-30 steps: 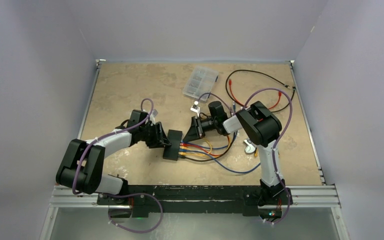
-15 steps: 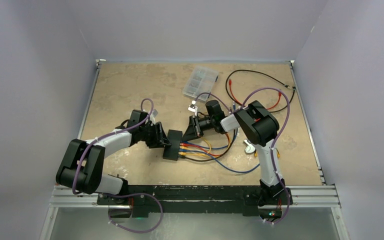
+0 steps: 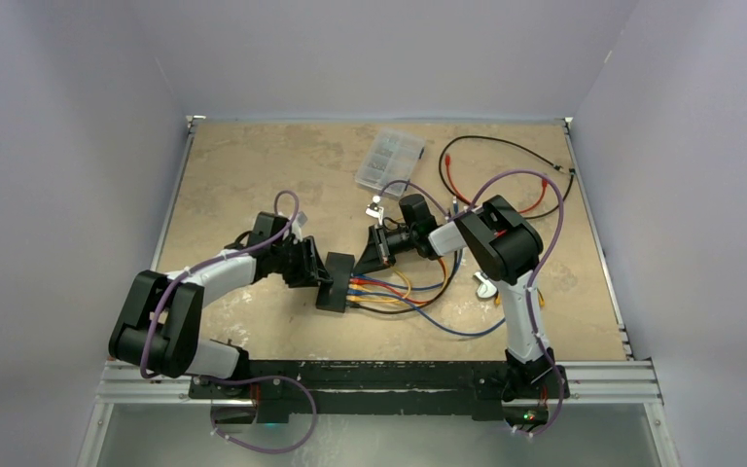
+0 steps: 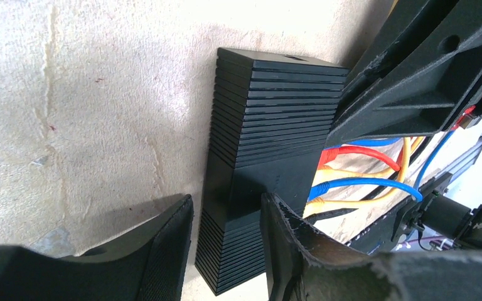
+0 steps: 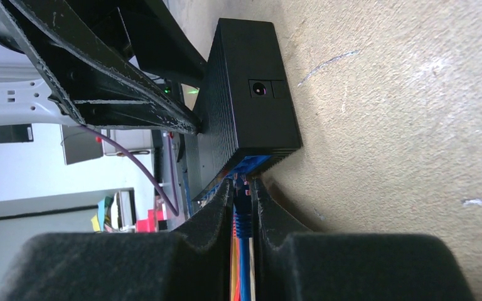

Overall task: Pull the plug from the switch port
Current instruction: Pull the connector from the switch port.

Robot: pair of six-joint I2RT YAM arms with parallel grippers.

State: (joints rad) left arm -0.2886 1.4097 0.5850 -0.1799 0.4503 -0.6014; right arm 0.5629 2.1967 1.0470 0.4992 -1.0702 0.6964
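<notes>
A: Where's the switch?
B: Mid-table, between the two arms, port side facing the R arm. It's a ribbed black box w/ a round socket on one end face.
A: L jaws?
B: Open around the switch, one finger on each side of its near end.
A: R jaws?
B: Pinched on the blue plug, right at the port row. Plug's still seated afaict.
A: Other cables?
B: Red cable and yellow cable are plugged in beside it, trailing off toward the R arm.
A: Any writing on the box?
B: Can't tell, faces too dark.
A: Rest of the table?
B: Clear compartment case at the back. Black-and-red leads looped back-right, well apart from the switch.
</notes>
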